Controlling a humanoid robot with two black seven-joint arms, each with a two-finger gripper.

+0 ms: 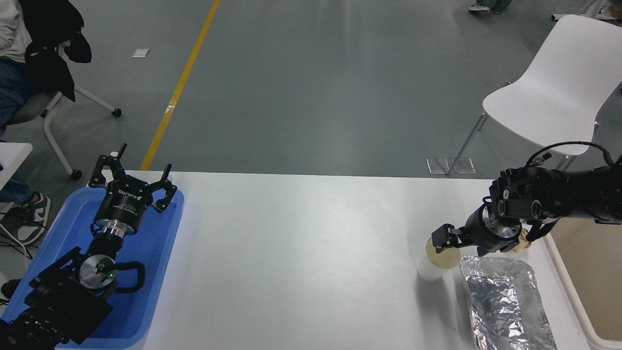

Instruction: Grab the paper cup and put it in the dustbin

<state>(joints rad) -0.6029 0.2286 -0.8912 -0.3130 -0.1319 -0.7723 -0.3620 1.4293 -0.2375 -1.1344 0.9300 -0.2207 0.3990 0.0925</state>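
The white paper cup (pixel 436 265) stands upright on the white table, right of centre, its cream inside showing. My right gripper (pixel 446 239) comes in from the right edge and sits at the cup's far rim, touching or just above it; I cannot tell whether it grips the cup. The beige dustbin (pixel 566 287) lies at the right edge, only its rim and part of its inside in view. My left gripper (pixel 137 171) is parked open over the blue tray at the lower left.
A crinkled silver foil tray (pixel 505 301) lies just right of the cup, between it and the dustbin. A crumpled brown paper ball (pixel 524 241) peeks out behind my right wrist. The blue tray (pixel 160 272) is at the left. A white chair (pixel 559 87) stands beyond the table.
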